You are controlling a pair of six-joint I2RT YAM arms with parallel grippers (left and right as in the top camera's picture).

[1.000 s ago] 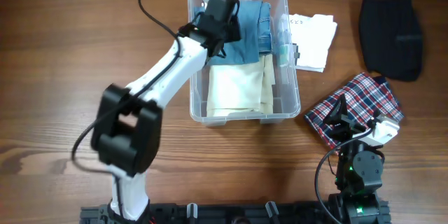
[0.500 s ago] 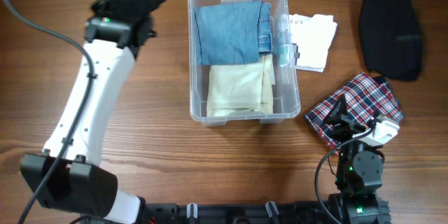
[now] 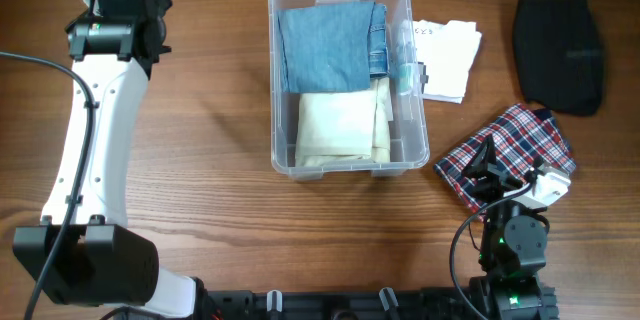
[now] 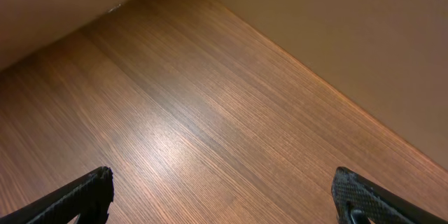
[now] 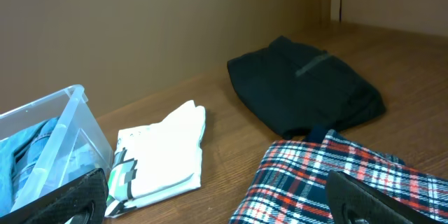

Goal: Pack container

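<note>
Clothing is seen half packed on a wooden table (image 3: 220,190), where the clear plastic container (image 3: 272,110) is set midway between the left and right edges, toward the far edge. Two folded garments are laid flat inside it. A blue denim piece (image 3: 325,50) fills the far end and a cream piece (image 3: 340,128) the near end, the two meeting at the middle. A small clear item with a teal part (image 3: 403,72) is tucked against the container's right wall, too small to be identified.

Three garments are spread outside. A folded white one with printed marks (image 3: 447,55) lies just beside the right wall. A black one (image 3: 558,52) lies well apart, at the far right corner. A red, white and navy plaid one (image 3: 520,145) lies near the right edge, closer to the robot.

The left arm (image 3: 95,130) is stretched toward the far left corner, well apart from the container. The left fingers (image 4: 80,197) are spread fully wide over bare wood, and nothing is gripped between them. The right fingers (image 5: 66,196) are likewise spread wide at the near end of the plaid garment, with nothing clamped. Whether the cloth is touched cannot be told.
</note>
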